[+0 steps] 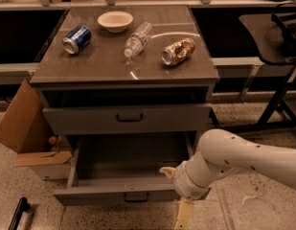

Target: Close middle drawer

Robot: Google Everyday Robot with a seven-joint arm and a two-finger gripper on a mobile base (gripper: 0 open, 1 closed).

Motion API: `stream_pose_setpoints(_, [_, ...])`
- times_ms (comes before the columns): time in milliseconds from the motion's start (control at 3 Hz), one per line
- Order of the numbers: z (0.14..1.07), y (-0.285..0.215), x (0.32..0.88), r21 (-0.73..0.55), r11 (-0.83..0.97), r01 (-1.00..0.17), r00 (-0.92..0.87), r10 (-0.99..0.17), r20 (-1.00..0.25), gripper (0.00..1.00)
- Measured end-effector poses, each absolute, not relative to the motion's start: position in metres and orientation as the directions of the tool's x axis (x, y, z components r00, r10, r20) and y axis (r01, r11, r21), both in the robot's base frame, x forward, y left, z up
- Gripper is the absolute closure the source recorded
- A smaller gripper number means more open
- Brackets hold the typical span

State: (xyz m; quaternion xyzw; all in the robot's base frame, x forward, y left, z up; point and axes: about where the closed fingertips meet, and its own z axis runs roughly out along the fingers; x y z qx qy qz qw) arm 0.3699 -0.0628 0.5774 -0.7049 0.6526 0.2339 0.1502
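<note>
The middle drawer [133, 159] is pulled far out of the grey cabinet, with its low front panel and small dark pull [136, 197] nearest the camera. At the drawer's right front corner the tool [175, 194] is seen, its two pale fingers spread and nothing gripped. One finger is held at the drawer's rim and the other hangs below the front panel. If the drawer is pushed from this corner alone, it may be skewed and jammed, or the tool may be caught inside. Above the drawer, on the surface [104, 63], a blue can [76, 39], a bottle [138, 39] and a brown can [178, 51] could be set rolling by a hard slam.
</note>
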Motion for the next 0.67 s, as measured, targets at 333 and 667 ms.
stream_pose_setpoints(333, [0.57, -0.065, 0.369, 0.095, -0.113, -0.989, 0.048, -0.856, -0.514, 0.0])
stream_pose_setpoints(667, [0.541, -0.083, 0.367, 0.115, -0.107, -0.988, 0.038, -0.873, -0.486, 0.0])
